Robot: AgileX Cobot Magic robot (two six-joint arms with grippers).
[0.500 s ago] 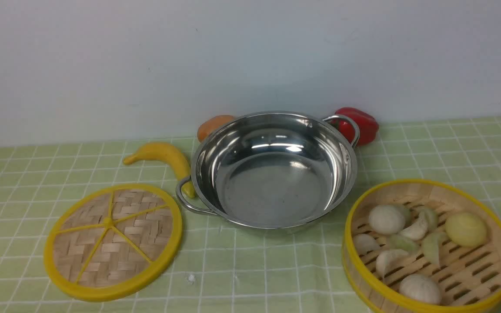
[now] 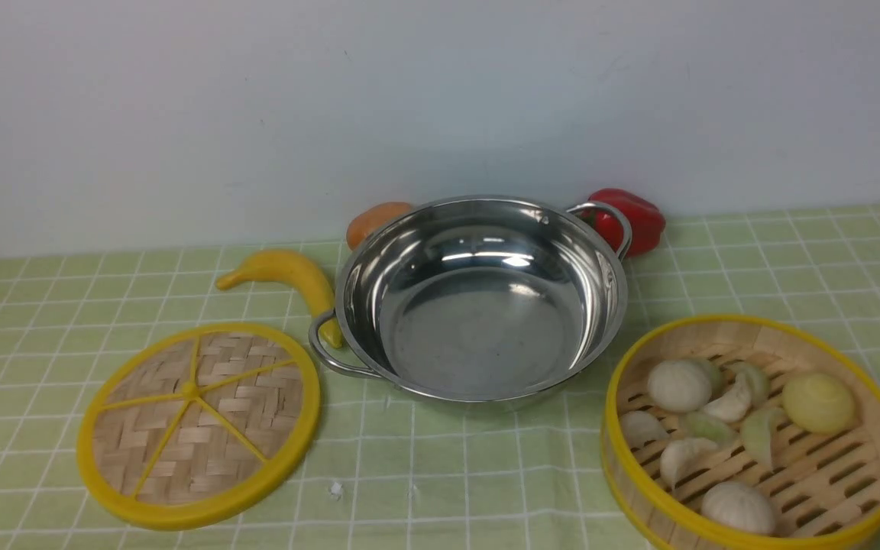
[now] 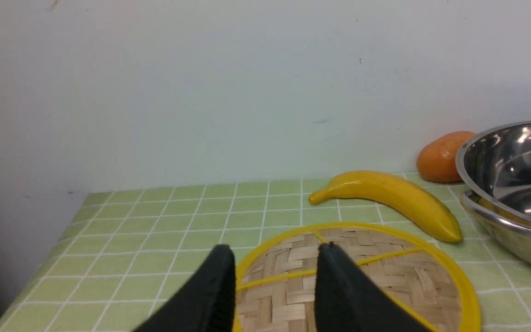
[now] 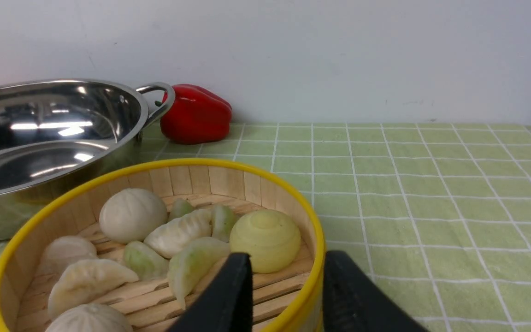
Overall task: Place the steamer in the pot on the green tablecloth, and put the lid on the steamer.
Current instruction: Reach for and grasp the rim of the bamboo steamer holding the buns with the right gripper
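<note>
Steamer: filled with dumplings, on green tablecloth just right of empty pot; lid flat at pot's left. Left gripper, right gripper: jaws parted, nothing held. Hazard: one-sided wall grip could tilt steamer in lifting, spilling dumplings or snagging pot.

Grn/wht grid cloth; ylw-rim lid

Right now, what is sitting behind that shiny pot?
Behind the pot sit an orange fruit on the left and a red pepper on the right. The pot's rim covers part of each, and its handle crosses the pepper. The tablecloth directly behind its middle is hidden.
</note>
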